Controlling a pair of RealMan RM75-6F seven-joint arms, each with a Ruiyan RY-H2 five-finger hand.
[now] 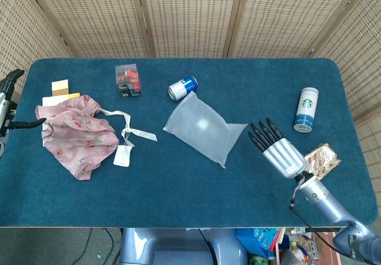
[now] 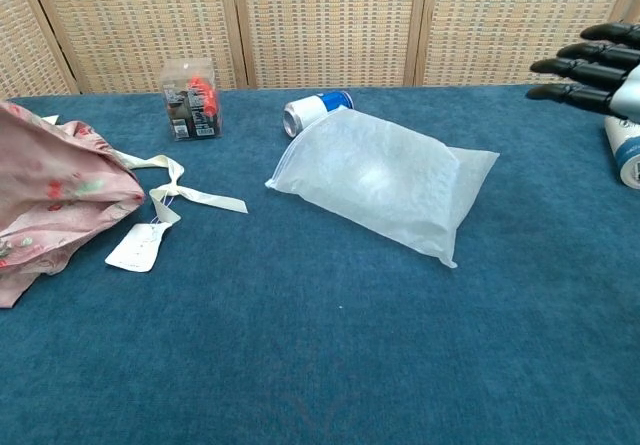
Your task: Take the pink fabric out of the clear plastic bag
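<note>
Nearest the robot on the right, the right hand (image 1: 280, 147) hovers over the blue table (image 1: 178, 199) with its dark fingers (image 1: 262, 134) stretched out and spread, holding nothing; in the chest view only those fingertips (image 2: 580, 63) reach in from the right edge. Just beside that hand, toward the right rim, lies a gold blister pack (image 1: 320, 159).

Near the left side, the pink fabric (image 1: 77, 135) lies in a loose heap on the table, fully out of the bag and well apart from it. A cream ribbon (image 1: 136, 129) trails from its right edge, with a white tag (image 1: 122, 155) lying at the ribbon's near end. The left hand (image 1: 7, 104) shows only at the far left edge of the head view, beside the fabric, one dark finger pointing toward the cloth; whether it touches the cloth cannot be told, and it seems to grip nothing.

In the middle, the clear plastic bag (image 1: 202, 128) rests flat and puffed on the table, empty.

Farther back, a blue and white can (image 1: 182, 88) lies on its side just beyond the bag's far corner. A small clear box (image 1: 128, 80) with red and black contents stands to its left. A yellow note pad (image 1: 61, 87) sits behind the fabric, and a white tumbler (image 1: 305, 109) lies on its side at the right.
</note>
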